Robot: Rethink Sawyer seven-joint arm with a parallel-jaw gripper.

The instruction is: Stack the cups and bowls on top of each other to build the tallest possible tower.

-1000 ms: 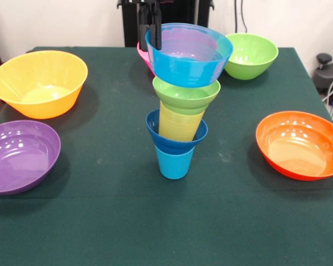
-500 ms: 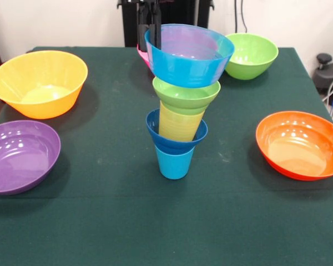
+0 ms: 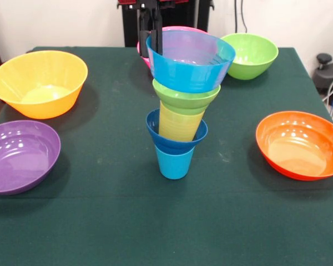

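The tower stands mid-table. From the bottom it is the light blue cup [image 3: 174,163], the dark blue bowl [image 3: 175,143], the ribbed yellow cup [image 3: 180,124] and the small lime green bowl [image 3: 186,97]. The light blue bowl [image 3: 191,69] is held just above the green one and leans slightly. My gripper [image 3: 151,44] comes down from above at that bowl's left rim. One finger is inside the rim and one outside, closed on it.
A pink bowl [image 3: 180,29] peeks out behind the tower, and a larger green bowl [image 3: 252,55] stands at the far right. A yellow-orange bowl [image 3: 39,83] and a purple bowl [image 3: 19,155] are on the left. An orange bowl [image 3: 299,144] is on the right.
The gripper and the light blue bowl have come down a little, so the bowl hangs lower over the green bowl. More of the pink bowl shows behind it.
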